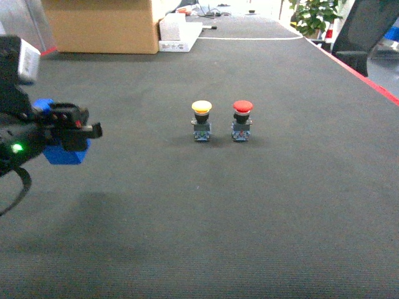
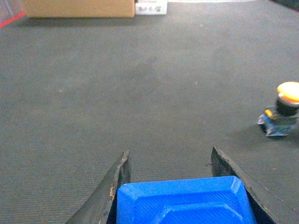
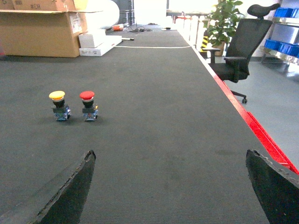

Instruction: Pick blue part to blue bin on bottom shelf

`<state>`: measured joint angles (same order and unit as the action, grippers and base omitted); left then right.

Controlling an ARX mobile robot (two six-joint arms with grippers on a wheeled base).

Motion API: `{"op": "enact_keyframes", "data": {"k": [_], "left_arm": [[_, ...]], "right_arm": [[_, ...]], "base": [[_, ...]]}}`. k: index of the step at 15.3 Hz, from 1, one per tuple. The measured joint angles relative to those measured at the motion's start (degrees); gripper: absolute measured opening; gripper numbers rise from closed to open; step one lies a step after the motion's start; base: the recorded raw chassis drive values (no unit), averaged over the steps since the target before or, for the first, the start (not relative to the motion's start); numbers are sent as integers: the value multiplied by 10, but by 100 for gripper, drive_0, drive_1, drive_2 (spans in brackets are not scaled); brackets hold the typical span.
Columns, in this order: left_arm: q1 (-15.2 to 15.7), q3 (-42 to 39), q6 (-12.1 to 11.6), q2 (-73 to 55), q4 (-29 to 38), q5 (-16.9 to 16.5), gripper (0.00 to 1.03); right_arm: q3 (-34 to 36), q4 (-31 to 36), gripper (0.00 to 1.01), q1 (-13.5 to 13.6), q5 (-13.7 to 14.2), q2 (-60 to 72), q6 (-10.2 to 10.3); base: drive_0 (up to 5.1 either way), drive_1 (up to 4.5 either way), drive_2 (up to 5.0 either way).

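My left gripper [image 1: 84,131] hovers over the dark mat at the left, shut on the blue part [image 1: 64,152], a blue plastic block. In the left wrist view the blue part [image 2: 184,203] fills the space between the two dark fingers [image 2: 117,182], which press on its sides. The right gripper [image 3: 170,154] is open above bare mat, with nothing between its fingers [image 3: 74,186]; it does not show in the head view. Far right, behind a chair, blue bins [image 3: 283,46] sit on a steel rack shelf [image 3: 280,56]. I cannot tell which shelf level that is.
A yellow push button [image 1: 201,120] and a red push button [image 1: 242,119] stand side by side mid-mat. A cardboard box [image 1: 103,25] and a white box [image 1: 179,34] lie at the back. A red strip [image 3: 243,112] marks the right edge, with an office chair [image 3: 243,42] beyond.
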<state>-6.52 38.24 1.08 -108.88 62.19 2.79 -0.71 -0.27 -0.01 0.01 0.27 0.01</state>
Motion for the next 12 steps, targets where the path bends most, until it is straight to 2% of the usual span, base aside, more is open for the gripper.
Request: {"op": "enact_keyframes", "data": {"k": [1, 3, 6, 8, 12], "left_arm": [[0, -41, -2, 64, -6, 5, 44], [0, -119, 0, 208, -71, 9, 44], [-25, -241, 20, 476, -203, 56, 44], [-38, -274, 20, 574, -256, 73, 44], [-38, -273, 20, 601, -252, 79, 44]], "right_arm": [[0, 0, 98, 0, 0, 0, 0], [0, 0, 98, 0, 0, 0, 0], [0, 0, 98, 0, 0, 0, 0], [0, 0, 98, 0, 0, 0, 0], [0, 0, 98, 0, 0, 0, 0]], "base": [[0, 0, 0], [0, 0, 0], [0, 0, 0], [0, 0, 0], [0, 0, 0]]}}
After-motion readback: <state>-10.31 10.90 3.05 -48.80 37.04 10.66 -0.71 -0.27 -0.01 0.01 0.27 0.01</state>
